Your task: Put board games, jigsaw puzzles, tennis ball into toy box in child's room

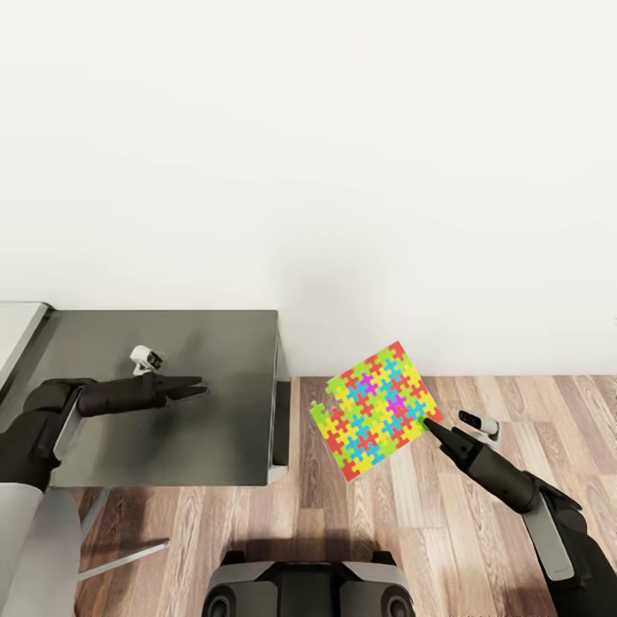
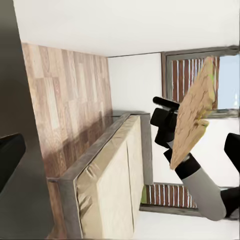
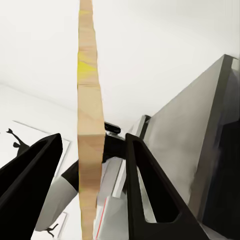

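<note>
One jigsaw puzzle (image 1: 375, 408) is hanging mid-frame above the floor (image 1: 428, 531), pinched at its lower right corner by the right gripper (image 1: 431, 423). Thin, stiff, light; likely pivoting, so grip deeper. Left gripper (image 1: 195, 387) is hovering over the dark table (image 1: 214, 343), fingers wide open, holding nothing.

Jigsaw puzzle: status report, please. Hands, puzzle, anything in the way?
Right hand shut on jigsaw puzzle, held by its corner above the floor. Left hand empty over the dark desk wing. Nothing in the way.
</note>
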